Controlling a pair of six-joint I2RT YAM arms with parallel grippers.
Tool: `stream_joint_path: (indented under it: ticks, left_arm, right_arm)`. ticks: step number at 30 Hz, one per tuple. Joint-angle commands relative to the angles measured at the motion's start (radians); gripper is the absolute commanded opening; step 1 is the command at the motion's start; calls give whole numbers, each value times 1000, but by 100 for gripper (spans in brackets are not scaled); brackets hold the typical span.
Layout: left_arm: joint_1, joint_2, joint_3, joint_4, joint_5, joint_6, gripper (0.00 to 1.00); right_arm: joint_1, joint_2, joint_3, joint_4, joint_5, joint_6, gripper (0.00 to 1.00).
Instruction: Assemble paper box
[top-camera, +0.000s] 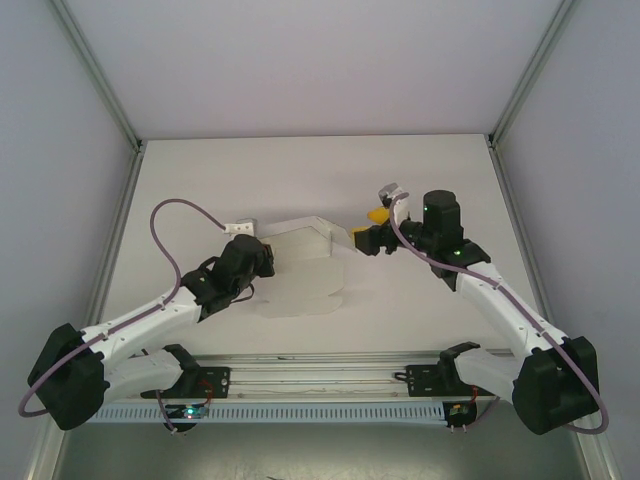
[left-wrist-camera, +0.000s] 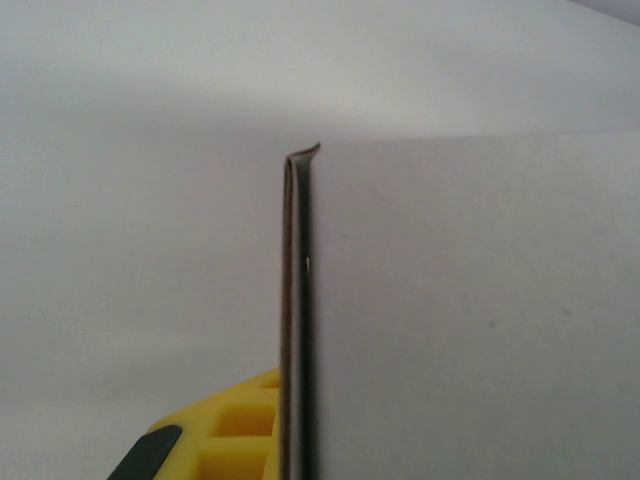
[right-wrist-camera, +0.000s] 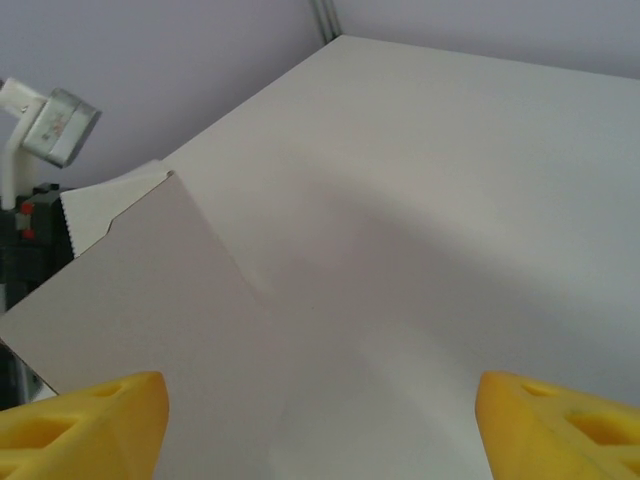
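**A:** From above, where is the paper box (top-camera: 300, 275)?

**B:** In the middle of the table (top-camera: 420, 170), half folded. One part lies flat, and a panel along its far edge stands up. The left hand (top-camera: 266, 260) is at the box's left edge. The right hand (top-camera: 366, 228) is just beside the right end of the raised panel.

**A:** And the left wrist view?

**B:** A folded edge of the box (left-wrist-camera: 296, 300) runs straight up the middle, seen end-on, with a panel spreading to the right. One yellow finger (left-wrist-camera: 235, 430) sits right against its left side. The other finger is hidden, but that hand is clamped on the card.

**A:** The right wrist view?

**B:** The right hand is spread wide, with a yellow finger at each lower corner. The box's panel (right-wrist-camera: 170, 330) slants up between them. It is close to the finger at the picture's left (right-wrist-camera: 85, 425) and well apart from the other (right-wrist-camera: 560, 430). A saw-toothed flap (right-wrist-camera: 95, 210) shows behind the panel.
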Motion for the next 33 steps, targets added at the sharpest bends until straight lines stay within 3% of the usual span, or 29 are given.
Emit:
stream_joint_path:
  ticks: [1,24,33]
  left_arm:
    - [-4,5,38,20,25,7,0]
    - [-2,10,44,14,23,1,0]
    - [-3,10,47,20,50,6,0]
  right_arm:
    - [31,10,9,12,-87,-28,77]
    - [217,98,23,69,-90,-46,70]
    - [260,143,42,111,-37,-44,70]
